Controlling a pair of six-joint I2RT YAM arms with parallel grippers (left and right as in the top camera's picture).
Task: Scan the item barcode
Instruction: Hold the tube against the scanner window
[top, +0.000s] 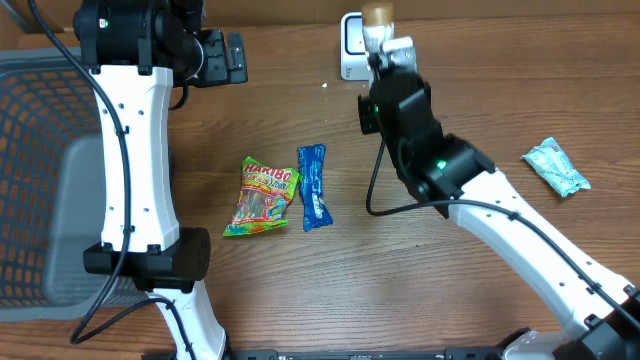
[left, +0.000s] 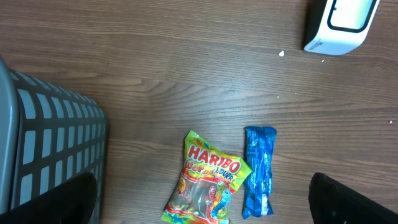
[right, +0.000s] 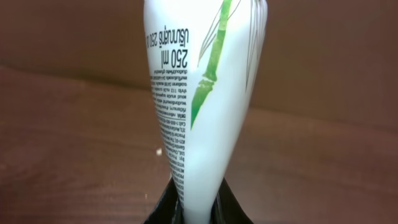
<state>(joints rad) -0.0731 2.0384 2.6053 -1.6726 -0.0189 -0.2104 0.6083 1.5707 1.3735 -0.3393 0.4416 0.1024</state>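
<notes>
My right gripper (right: 198, 208) is shut on the flat crimped end of a white tube (right: 208, 81) printed with a green bamboo stem and "250 ml". Overhead, the tube (top: 388, 45) points toward the table's back edge, its tan cap (top: 377, 14) right beside the white barcode scanner (top: 350, 45). No barcode shows on the tube in these views. The scanner (left: 341, 25) also sits at the top right of the left wrist view. My left gripper (left: 205, 205) is open and empty, high above the table near the back left (top: 225, 55).
A Haribo bag (top: 262, 195) and a blue packet (top: 313, 186) lie side by side mid-table, below the left gripper. A pale teal packet (top: 556, 166) lies at the right. A grey mesh basket (top: 40, 180) fills the left side.
</notes>
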